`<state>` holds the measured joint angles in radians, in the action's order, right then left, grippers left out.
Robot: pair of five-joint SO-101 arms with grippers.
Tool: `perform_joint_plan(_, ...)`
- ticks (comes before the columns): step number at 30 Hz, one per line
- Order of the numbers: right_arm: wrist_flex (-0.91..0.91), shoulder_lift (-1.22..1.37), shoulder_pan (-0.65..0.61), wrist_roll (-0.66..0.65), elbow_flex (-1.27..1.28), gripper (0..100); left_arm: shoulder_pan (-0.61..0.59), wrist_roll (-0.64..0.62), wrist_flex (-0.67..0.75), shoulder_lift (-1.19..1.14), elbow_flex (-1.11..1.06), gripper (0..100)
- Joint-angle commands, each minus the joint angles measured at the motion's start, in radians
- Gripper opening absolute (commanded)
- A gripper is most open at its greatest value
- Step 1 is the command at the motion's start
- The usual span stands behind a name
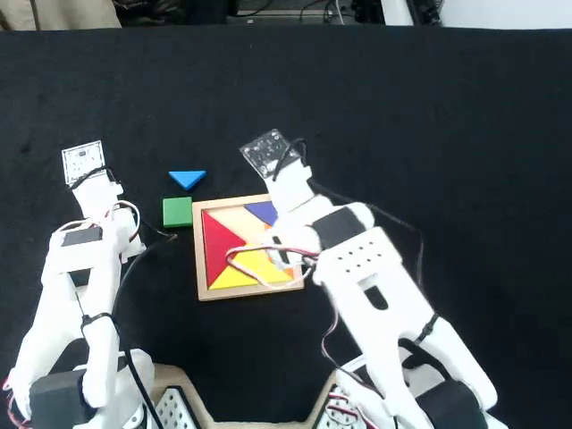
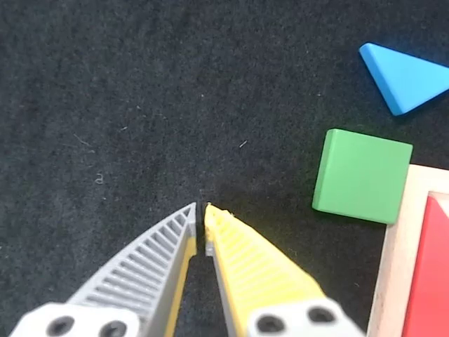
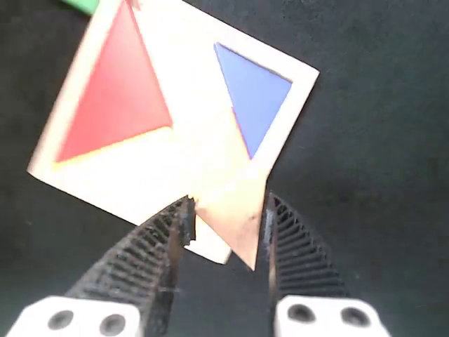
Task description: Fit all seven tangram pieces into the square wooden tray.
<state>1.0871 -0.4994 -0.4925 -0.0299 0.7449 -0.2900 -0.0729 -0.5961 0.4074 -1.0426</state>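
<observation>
Two pieces lie outside the tray (image 1: pixel 200 259): a green square (image 1: pixel 177 212) just beside its far left corner and a light blue triangle (image 1: pixel 187 179) a little beyond that. The left gripper (image 2: pixel 201 209) hangs over the black cloth (image 2: pixel 140 105) to the left of the tray, fingers pinched nearly together on nothing. It is the nearer arm to both loose pieces, and the square is the closer of the two.

The right gripper (image 3: pixel 226 214) is over the tray's right edge, clamped on a pale orange piece (image 3: pixel 235 228). One point of that piece juts out past the rim toward the wrist.

Inside the tray are a red triangle (image 3: pixel 116 98), a dark blue piece (image 3: pixel 252 98) and a yellow triangle (image 1: pixel 241 268). I cannot tell what fills the pale area between red and blue.

Seating the orange piece probably means turning it square to the rim, which looks likely to catch its overhanging point.
</observation>
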Motion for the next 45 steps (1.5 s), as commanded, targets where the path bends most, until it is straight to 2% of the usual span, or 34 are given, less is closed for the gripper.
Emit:
perform_joint_plan(1, -0.038, -0.028, -0.043, 0.115, -0.048, 13.0, -0.002, 0.003, 0.018, 0.023, 0.005, 3)
perform_joint_plan(9, -0.081, 0.008, -0.048, 0.204, -0.07, 13.0, -0.001, 0.003, 0.018, 0.023, 0.005, 3)
perform_joint_plan(18, -0.086, 0.38, -0.17, 0.408, -0.288, 13.0, -0.001, 0.003, 0.018, 0.023, 0.005, 3)
perform_joint_plan(25, -0.087, 0.55, -0.132, 0.543, -0.384, 13.0, -0.001, 0.003, 0.018, 0.023, 0.005, 3)
perform_joint_plan(37, -0.095, 0.556, -0.11, 0.552, -0.387, 13.7, 0.001, 0.003, 0.018, 0.023, 0.005, 3)
perform_joint_plan(43, -0.087, 0.556, -0.103, 0.542, -0.384, 25.2, 0.001, 0.003, 0.018, 0.023, 0.005, 3)
perform_joint_plan(45, -0.087, 0.556, -0.104, 0.509, -0.384, 25.6, 0.001, 0.003, 0.018, 0.023, 0.005, 3)
